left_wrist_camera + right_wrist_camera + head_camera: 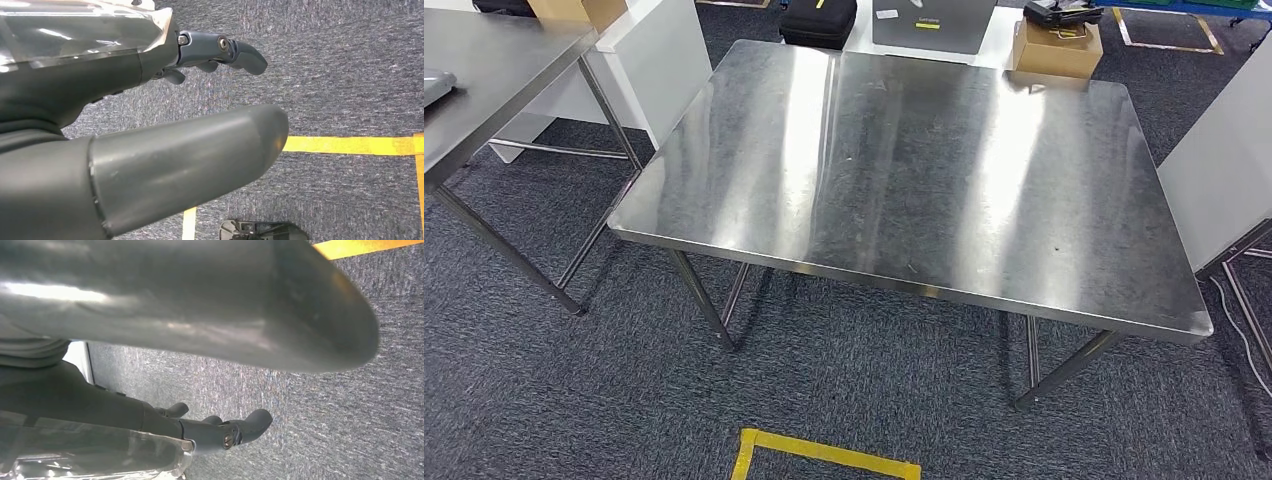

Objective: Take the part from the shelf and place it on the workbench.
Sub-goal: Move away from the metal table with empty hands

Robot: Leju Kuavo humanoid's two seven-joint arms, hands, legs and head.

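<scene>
Steel workbench (904,170): brushed, scratched metal top with rounded corners, streaked by pale light reflections; carried on thin metal legs; seen from above in the head view.
Bench surface: bare steel is seen across the top.
Part: its place and its look cannot be told from these views.
Left hand (100,100): hung above the carpet; the thick grey thumb is held straight and apart from the darker fingers (245,52), which are gently curved; nothing is held between them.
Right hand (65,395): likewise above the carpet; the thumb is spread well away from the dark fingers (250,422), which are slightly bent; nothing is gripped.
Carpet (844,390): dark blue-grey, mottled, laid under the bench and below both hands.
Yellow tape (824,455): a corner marked on the floor near the bench's front edge; a yellow strip is also seen on the floor under the left hand.
Second steel table (484,70): set to the left, apart from the workbench.
Cardboard box (1056,48): placed beyond the bench's far right corner.
Black bag (819,20): placed beyond the far edge.
</scene>
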